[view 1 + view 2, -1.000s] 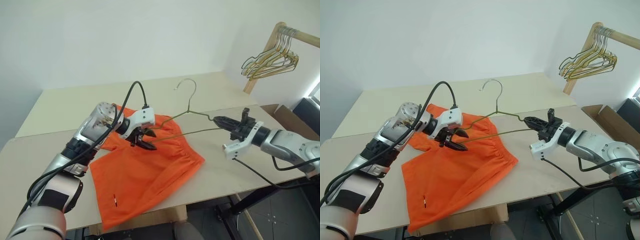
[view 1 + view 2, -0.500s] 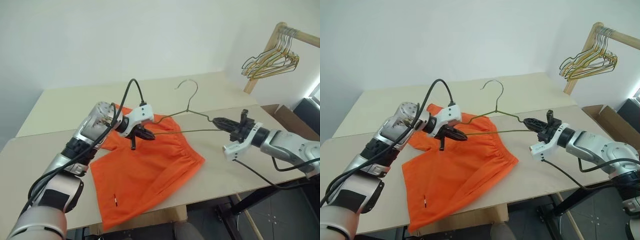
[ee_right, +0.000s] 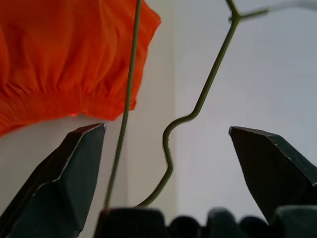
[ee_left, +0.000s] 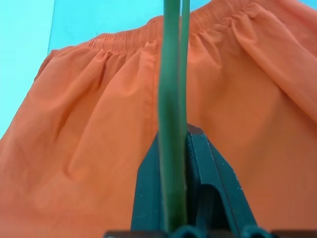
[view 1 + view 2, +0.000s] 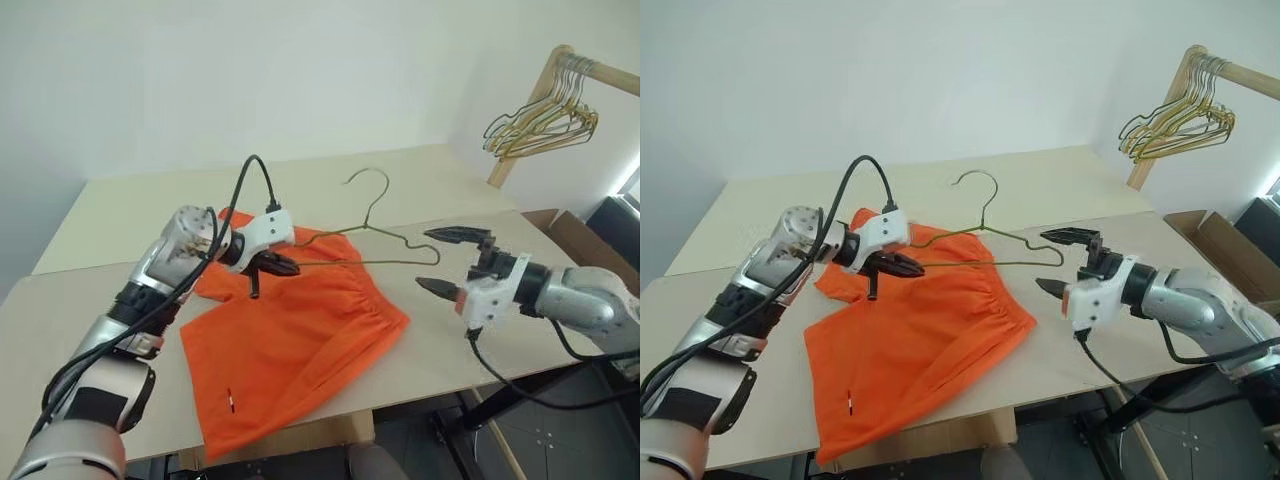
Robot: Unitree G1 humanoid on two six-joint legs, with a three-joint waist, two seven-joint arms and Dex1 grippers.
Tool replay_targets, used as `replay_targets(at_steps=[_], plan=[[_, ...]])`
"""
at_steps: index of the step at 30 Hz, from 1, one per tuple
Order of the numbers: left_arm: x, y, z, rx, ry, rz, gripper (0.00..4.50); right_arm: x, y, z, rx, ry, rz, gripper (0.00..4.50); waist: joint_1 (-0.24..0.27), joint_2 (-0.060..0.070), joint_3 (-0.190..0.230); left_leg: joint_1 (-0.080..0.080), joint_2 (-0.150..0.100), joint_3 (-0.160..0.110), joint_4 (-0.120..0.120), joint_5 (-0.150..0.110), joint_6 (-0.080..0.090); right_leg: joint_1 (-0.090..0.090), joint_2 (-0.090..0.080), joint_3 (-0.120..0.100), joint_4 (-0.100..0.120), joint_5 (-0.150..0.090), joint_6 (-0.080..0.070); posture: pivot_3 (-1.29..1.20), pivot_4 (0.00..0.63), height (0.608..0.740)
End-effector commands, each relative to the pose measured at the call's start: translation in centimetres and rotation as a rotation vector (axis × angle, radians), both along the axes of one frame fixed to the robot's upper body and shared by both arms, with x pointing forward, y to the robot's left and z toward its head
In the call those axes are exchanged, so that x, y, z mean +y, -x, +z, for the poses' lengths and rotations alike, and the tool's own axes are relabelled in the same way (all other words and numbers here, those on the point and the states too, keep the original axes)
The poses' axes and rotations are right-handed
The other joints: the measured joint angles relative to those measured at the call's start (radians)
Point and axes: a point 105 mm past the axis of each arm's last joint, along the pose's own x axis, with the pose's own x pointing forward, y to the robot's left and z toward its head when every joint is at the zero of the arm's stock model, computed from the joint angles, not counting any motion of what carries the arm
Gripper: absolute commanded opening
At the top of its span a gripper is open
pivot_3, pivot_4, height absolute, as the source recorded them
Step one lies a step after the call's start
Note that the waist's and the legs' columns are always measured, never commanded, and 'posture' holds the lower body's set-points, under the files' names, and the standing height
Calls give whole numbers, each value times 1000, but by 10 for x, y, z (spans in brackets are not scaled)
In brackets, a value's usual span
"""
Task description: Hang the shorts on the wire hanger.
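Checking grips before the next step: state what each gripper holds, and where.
Left gripper is shut on the wire hanger at its left end. Right gripper is open, holding nothing.

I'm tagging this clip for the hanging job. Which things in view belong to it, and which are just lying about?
Belong to the job:
- shorts
- wire hanger, held by the left gripper
- right gripper, open at the hanger's end

Just lying about:
- bunch of wire hangers on the wooden rail
- cardboard box
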Motion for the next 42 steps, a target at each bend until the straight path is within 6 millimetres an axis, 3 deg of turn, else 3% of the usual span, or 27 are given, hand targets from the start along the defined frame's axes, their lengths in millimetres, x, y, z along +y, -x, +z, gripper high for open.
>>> replay_targets(at_steps=[1,5,11,14,25,32,37,42], plan=[[0,3,24,-164,31,-87,0,3,0,30,258,-117,-53,4464,7,0,0,0,0,-2,1,0,0,0,0,0,0,0,0,-167,0,740],[-1,10,30,-176,61,-117,0,4,1,27,495,-63,-82,4464,30,1,0,0,1,-3,1,0,1,-1,0,0,0,1,1,-148,0,740],[-1,17,30,-177,62,-138,0,3,-7,3,596,75,-148,4464,74,1,0,-2,1,-2,1,-1,1,-5,0,-2,0,0,1,-134,0,740],[-1,18,30,-180,53,-143,0,4,-12,1,604,92,-172,3920,89,1,0,-1,1,0,1,-1,1,-5,0,-2,1,0,1,-127,0,740],[3,23,21,-179,-25,-174,0,14,-3,4,613,107,-138,109,112,1,0,-3,0,1,1,0,1,-6,0,-3,2,0,1,-131,0,740],[0,24,18,-164,-34,-192,0,24,11,-1,623,106,-89,50,112,1,0,-3,0,2,1,0,1,-6,0,-4,1,0,1,-144,0,740],[1,31,26,-118,47,-267,1350,24,22,-8,677,56,-95,0,109,1,0,-3,1,2,1,0,1,-6,1,-4,2,0,1,-150,0,740],[12,7,55,-162,227,-153,2906,6,51,-30,877,-79,-175,0,121,1,0,-5,1,1,2,0,1,-6,0,-6,1,0,1,-148,0,740]])
